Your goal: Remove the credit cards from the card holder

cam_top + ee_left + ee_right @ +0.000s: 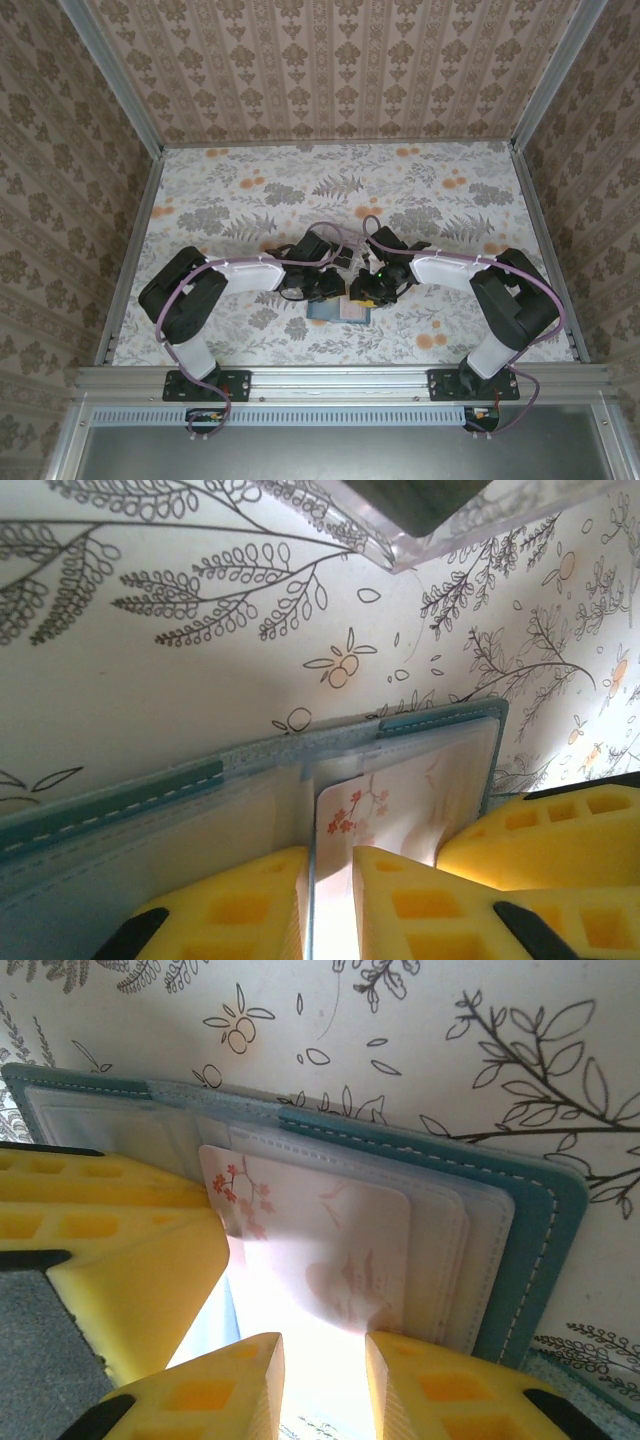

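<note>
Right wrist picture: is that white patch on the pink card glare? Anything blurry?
Right wrist: yes, the pink card washes out to white at its lower end; the right hand's yellow fingers are soft. Left wrist: the left hand's fingers blur likewise. Top view: evenly lit, sharp.

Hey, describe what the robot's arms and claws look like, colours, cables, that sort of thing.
The left arm and right arm have black joints and white forearm shells. A purple cable loops along each. A green light glows at the right wrist. The left claw and right claw have blocky yellow fingers with square pockets.
</note>
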